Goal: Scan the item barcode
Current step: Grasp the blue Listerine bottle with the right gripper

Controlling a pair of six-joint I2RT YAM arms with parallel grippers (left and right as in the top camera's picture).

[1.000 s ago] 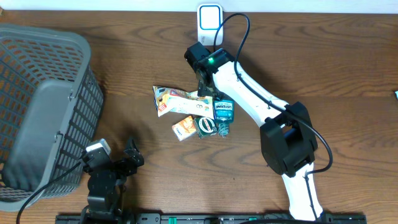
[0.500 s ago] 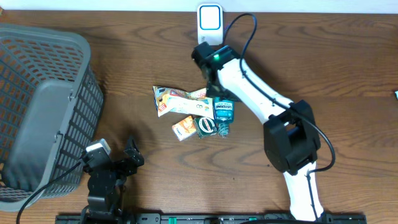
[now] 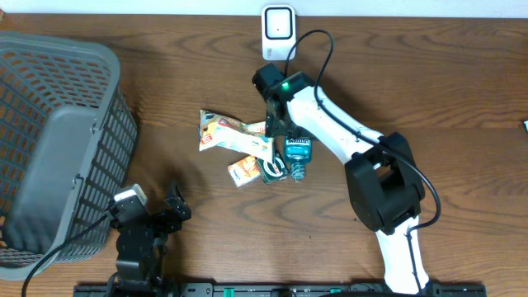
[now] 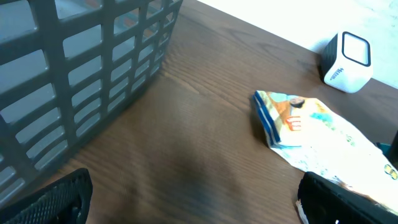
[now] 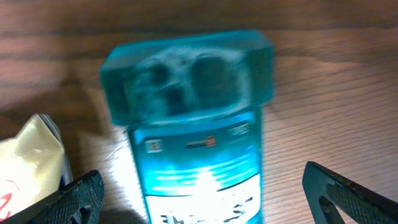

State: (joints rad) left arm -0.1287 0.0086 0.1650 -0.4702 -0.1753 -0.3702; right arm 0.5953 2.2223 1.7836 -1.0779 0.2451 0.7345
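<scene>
Mid-table, blue mouthwash bottle (image 3: 298,153) lies flat, long axis 12–6 o'clock, cap toward 6, snack packet (image 3: 235,136) just beside at 9. Right gripper (image 5: 200,177) nearer, poised over bottle's 12 o'clock end, jaws spread wide astride its width, empty. Scanner (image 3: 279,22) at 12. Left gripper (image 4: 193,196) well apart at 7, wide, empty.

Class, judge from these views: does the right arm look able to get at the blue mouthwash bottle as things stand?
Probably yes. The right gripper hangs open right over the blue mouthwash bottle, with nothing covering it. The snack packet beside it may crowd one finger.
</scene>
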